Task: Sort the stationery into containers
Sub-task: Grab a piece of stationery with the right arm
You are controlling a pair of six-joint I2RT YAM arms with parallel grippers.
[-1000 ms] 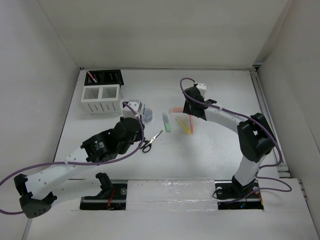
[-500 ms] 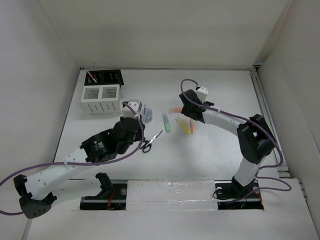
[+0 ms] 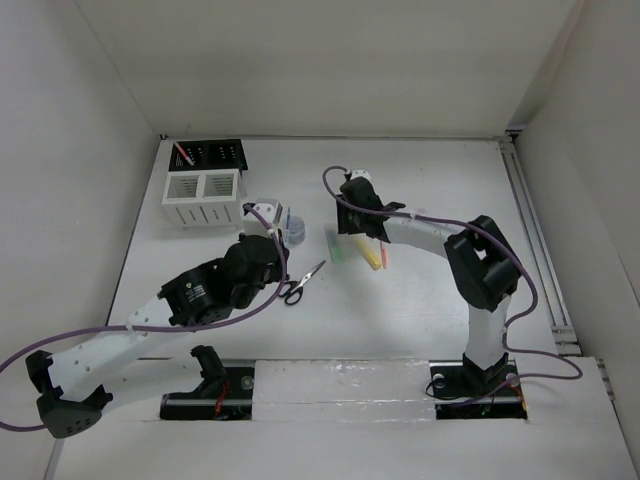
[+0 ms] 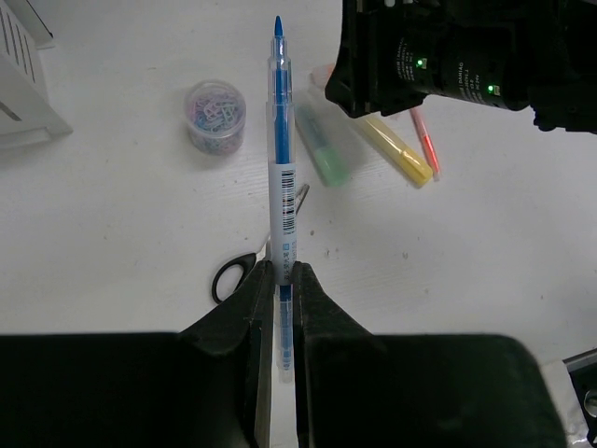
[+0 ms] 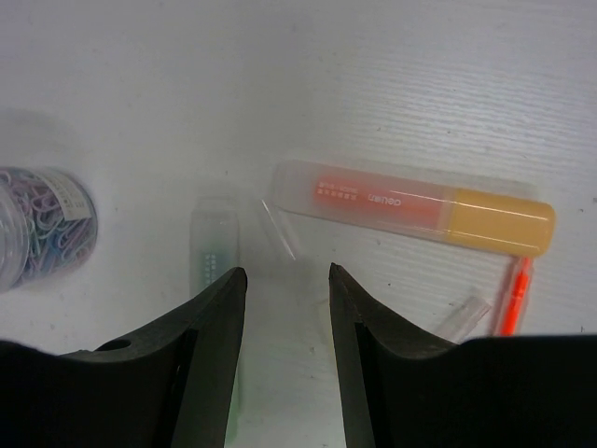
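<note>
- Jaws of the left gripper [image 4: 280, 276] pinch a blue pen [image 4: 280, 140] by its end.
- Right gripper [image 5: 285, 280] half-open, empty, facing an orange highlighter [image 5: 410, 207].

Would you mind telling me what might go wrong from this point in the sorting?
1. The left jaws pinch the blue pen only at its tail, so it may pivot or slip while being carried.
2. The right jaws stand open over the gap between the green marker and orange marker; closing there may catch nothing or shove both.
3. The right arm works near the pen's tip; they might collide.
</note>
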